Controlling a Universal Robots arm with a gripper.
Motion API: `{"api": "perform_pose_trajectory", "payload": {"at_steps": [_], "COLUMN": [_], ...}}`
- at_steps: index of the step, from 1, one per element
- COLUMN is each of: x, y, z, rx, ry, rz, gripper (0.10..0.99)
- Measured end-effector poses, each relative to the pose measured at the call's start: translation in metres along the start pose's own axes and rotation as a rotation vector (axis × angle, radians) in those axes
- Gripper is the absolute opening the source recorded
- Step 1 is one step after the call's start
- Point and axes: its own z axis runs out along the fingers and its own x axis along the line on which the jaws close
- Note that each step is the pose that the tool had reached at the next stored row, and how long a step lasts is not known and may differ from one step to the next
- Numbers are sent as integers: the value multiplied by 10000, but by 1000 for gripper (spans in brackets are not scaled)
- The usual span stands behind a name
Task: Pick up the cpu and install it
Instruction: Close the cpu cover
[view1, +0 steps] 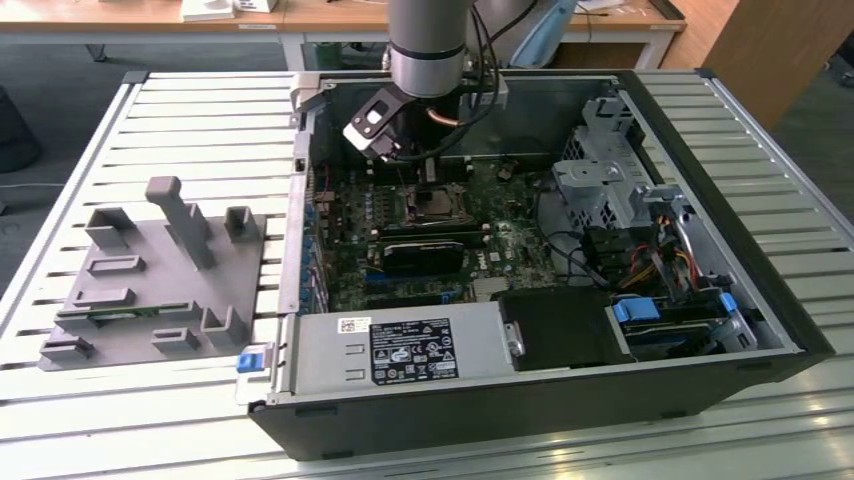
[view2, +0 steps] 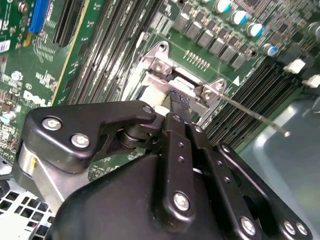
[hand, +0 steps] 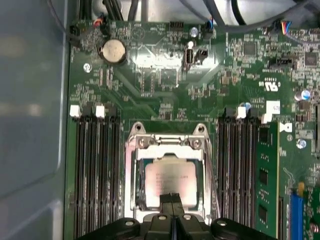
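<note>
**Supervisor:** Where do the jaws stand?

**Operator:** Pressed together, nothing pinched between them. In the first wrist view I see their tips down at the near edge of the cpu (hand: 170, 175); whether they touch it I can't tell.

**Supervisor:** And the cpu itself?

**Operator:** Lying flat inside the socket (hand: 134, 170), between the memory slots, with a green memory stick (hand: 265, 175) off to one side. I'd call the pick-up and placing done.

**Supervisor:** Fully installed, then?

**Operator:** I wouldn't say so. In the second wrist view the thin lever (view2: 250, 114) juts out away from the socket, so it looks unlatched to me. Further out, the grey tray (view1: 147, 290) sits on the table (view1: 747, 430) beside the computer case (view1: 534, 410).
</note>
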Motion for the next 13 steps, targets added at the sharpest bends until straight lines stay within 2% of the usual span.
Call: {"api": "perform_pose_trajectory", "payload": {"at_steps": [7, 13], "x": [3, 2], "y": [-23, -4], "z": [73, 90], "rx": [12, 33], "ry": [0, 13], "rz": [-1, 0], "gripper": [106, 106]}}
